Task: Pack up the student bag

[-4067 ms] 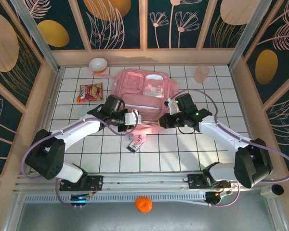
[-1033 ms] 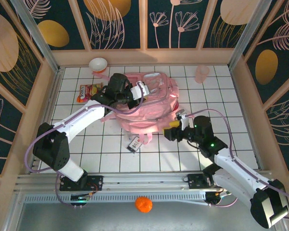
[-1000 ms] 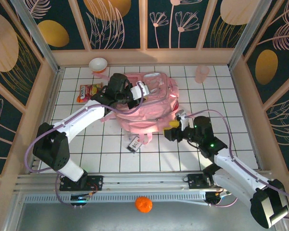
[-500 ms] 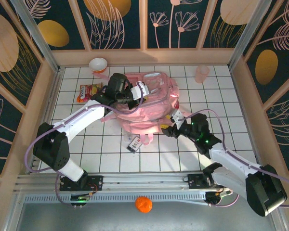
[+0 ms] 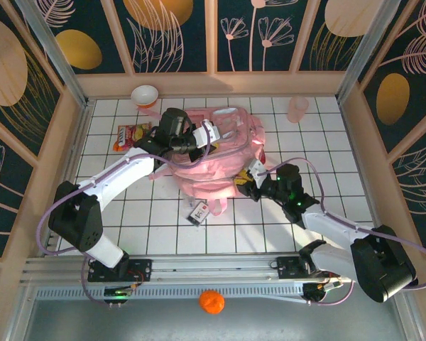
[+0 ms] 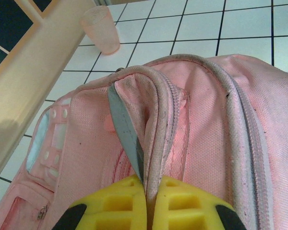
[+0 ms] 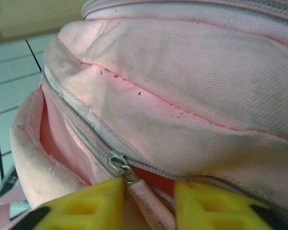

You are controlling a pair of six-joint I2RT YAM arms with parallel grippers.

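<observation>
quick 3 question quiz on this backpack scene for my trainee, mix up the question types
1. True or false: the left tool is shut on a trim edge of the student bag.
2. Multiple choice: what lies between the fingers of the right tool? a) an orange ball b) the bag's zipper pull c) a snack packet
3. Short answer: near which corner of the table does the translucent pink cup stand, seen from the top camera?

Key: 1 true; 2 b; 3 the far right corner.
</observation>
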